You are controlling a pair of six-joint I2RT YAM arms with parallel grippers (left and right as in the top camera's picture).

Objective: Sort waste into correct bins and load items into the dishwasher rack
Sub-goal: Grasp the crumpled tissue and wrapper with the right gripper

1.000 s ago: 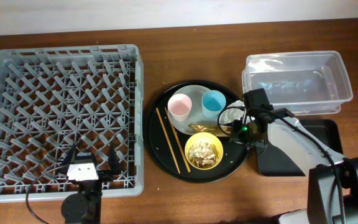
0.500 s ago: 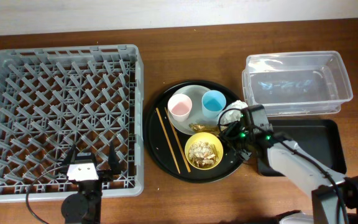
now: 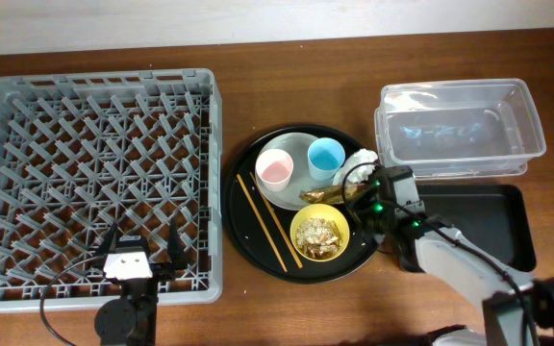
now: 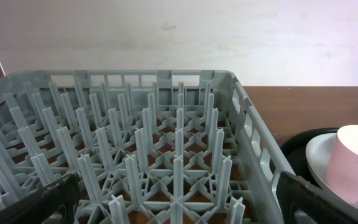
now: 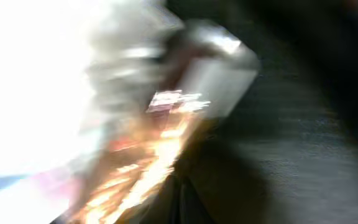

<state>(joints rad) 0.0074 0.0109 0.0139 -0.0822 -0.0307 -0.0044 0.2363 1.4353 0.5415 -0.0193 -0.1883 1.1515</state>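
Right pincer clenched at right end of foil wrapper, near right edge of round tray. Foil actually pinched? Cannot tell; wrist view blurred. Tissue just beyond. Clear tub at worktop's far right corner, likely destination. Left pincer released, over rack near edge, out of the way.

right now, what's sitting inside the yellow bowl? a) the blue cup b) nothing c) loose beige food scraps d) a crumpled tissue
c: the overhead view shows the yellow bowl filled with loose beige-brown food scraps, while the white tissue and blue cup sit outside it.
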